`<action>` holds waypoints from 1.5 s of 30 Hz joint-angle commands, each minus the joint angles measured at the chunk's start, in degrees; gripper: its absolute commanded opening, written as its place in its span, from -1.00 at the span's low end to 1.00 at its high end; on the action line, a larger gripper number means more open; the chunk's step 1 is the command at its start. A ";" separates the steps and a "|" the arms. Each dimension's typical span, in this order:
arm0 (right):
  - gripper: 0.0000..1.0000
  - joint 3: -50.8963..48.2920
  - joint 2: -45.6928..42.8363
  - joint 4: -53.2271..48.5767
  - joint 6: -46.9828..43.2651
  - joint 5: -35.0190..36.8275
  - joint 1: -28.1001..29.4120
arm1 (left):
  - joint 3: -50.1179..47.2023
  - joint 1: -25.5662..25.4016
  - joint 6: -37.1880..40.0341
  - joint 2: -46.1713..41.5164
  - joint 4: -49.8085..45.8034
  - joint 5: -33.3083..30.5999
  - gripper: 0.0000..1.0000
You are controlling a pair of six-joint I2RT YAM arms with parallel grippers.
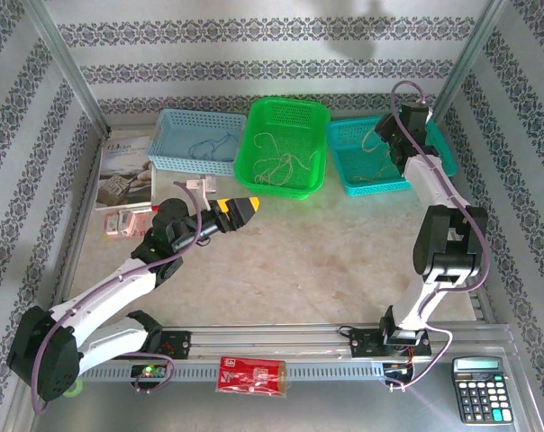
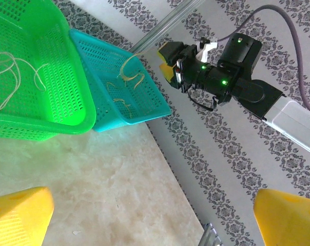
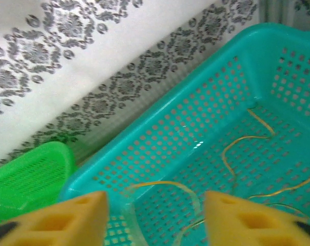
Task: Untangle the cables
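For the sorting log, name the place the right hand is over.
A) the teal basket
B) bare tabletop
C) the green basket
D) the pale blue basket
A: in the right wrist view the right hand hangs open above the teal basket, whose perforated floor holds thin tan cables; the top view places it there too.

At your table's (image 1: 299,256) far edge the left basket (image 1: 167,163), middle basket (image 1: 284,107) and right basket (image 1: 373,187) sit side by side, with cables (image 1: 274,160) seemingly in each.
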 commanded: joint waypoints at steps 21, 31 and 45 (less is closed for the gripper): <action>0.97 -29.73 -33.23 5.95 -4.24 -2.50 15.67 | -0.11 0.69 11.10 -11.25 -20.79 -18.33 1.00; 0.97 -40.08 -47.03 4.67 -11.93 0.81 18.58 | -4.78 1.11 34.25 -21.62 -20.79 -47.49 1.00; 0.96 -54.19 -51.22 13.34 -27.40 13.60 18.30 | -13.31 21.18 47.10 -8.35 0.41 -45.90 1.00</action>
